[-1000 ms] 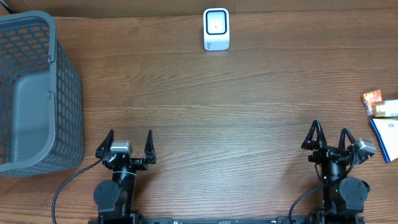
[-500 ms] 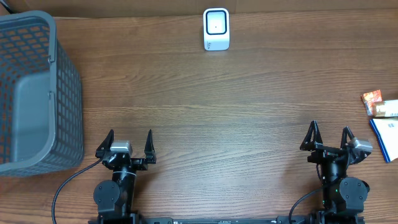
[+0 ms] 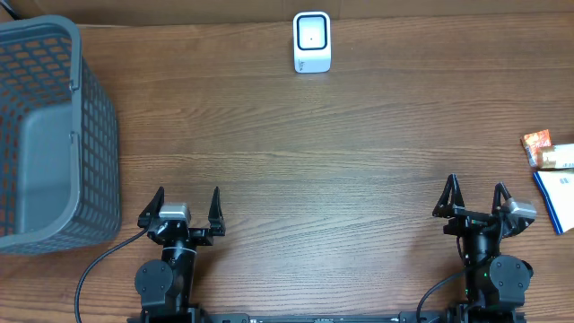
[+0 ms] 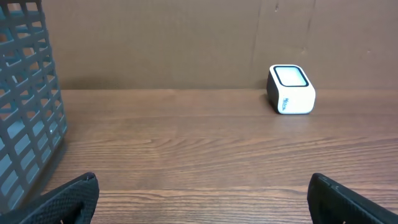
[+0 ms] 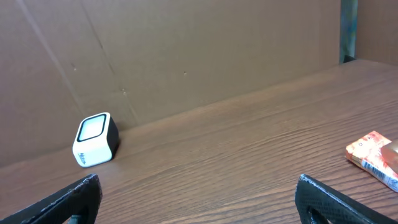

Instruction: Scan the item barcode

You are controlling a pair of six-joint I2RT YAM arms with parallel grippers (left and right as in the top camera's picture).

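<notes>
The white barcode scanner (image 3: 312, 42) stands at the far middle of the table, its window facing up; it also shows as the scanner (image 4: 291, 89) and the scanner (image 5: 95, 139) in the wrist views. Items lie at the right edge: a small orange box (image 3: 536, 141), a pale packet (image 3: 560, 157) and a blue-and-white pack (image 3: 558, 199). The orange box (image 5: 373, 152) shows its barcode edge in the right wrist view. My left gripper (image 3: 187, 199) and right gripper (image 3: 474, 190) rest open at the near edge, both holding nothing. The right one is left of the items.
A large grey mesh basket (image 3: 54, 135) fills the far left, and its wall (image 4: 28, 112) shows in the left wrist view. A brown cardboard wall (image 4: 186, 37) closes off the back of the table.
The right gripper has turned very slightly to the left. The left arm, the scanner and the items have stayed where they were.
</notes>
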